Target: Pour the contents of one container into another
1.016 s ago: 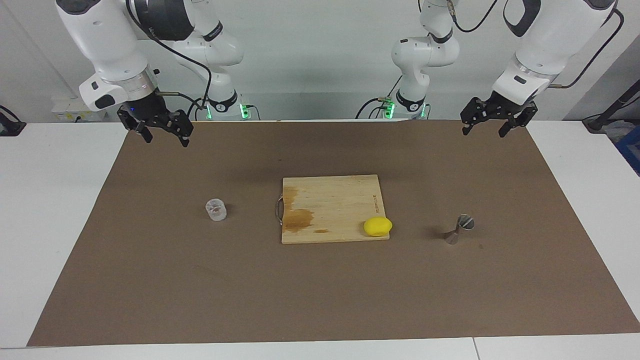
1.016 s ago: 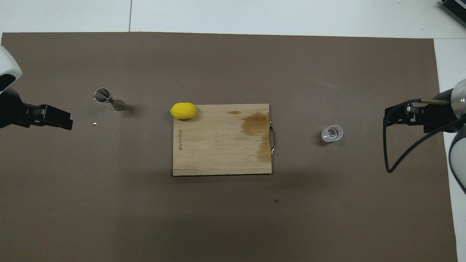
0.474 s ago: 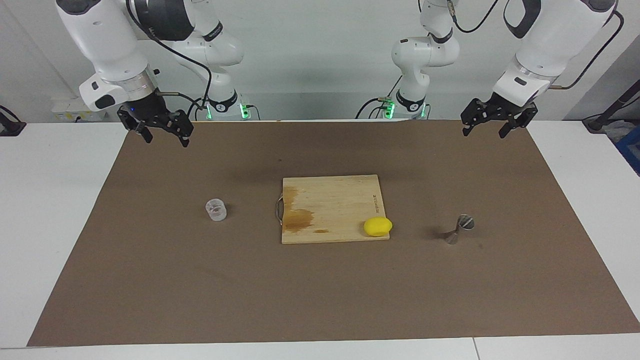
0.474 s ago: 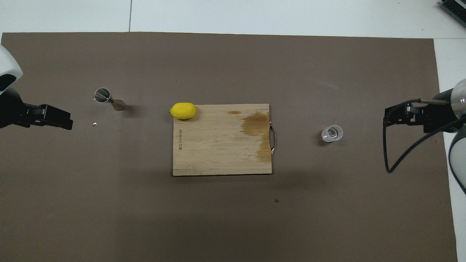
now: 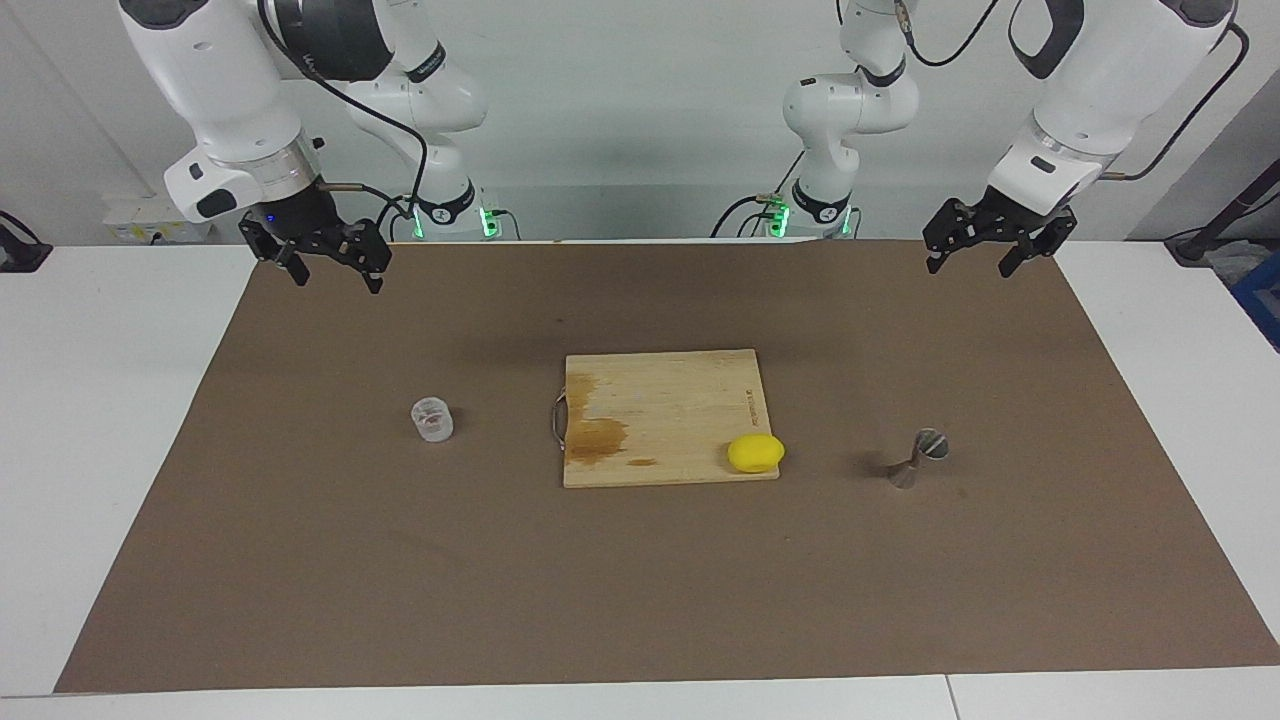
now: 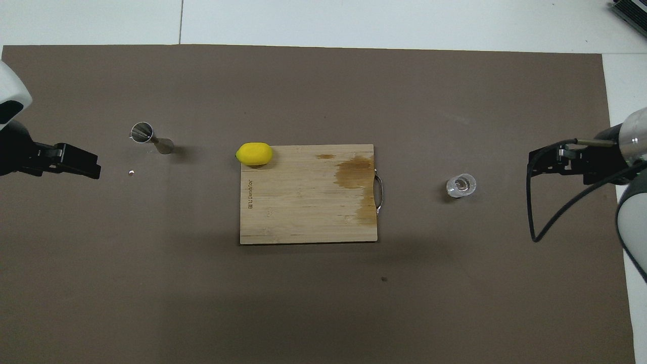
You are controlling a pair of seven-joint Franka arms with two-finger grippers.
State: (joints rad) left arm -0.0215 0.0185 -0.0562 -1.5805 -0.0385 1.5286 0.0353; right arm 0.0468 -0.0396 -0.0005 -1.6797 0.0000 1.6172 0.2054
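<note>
The small clear cup stands on the brown mat toward the right arm's end of the table. The silvery hourglass jigger sits on the mat toward the left arm's end, apparently upright with its mouth up. My right gripper hangs open and empty in the air over the mat's edge, well apart from the cup. My left gripper hangs open and empty over the mat near the jigger's end, clear of it.
A wooden cutting board with a dark stain and a metal handle lies mid-table between cup and jigger. A yellow lemon rests at its corner on the jigger's side. A tiny white speck lies near the jigger.
The right gripper has drifted slightly inward over the mat toward the cup's side. The left gripper, cup and jigger have stayed put.
</note>
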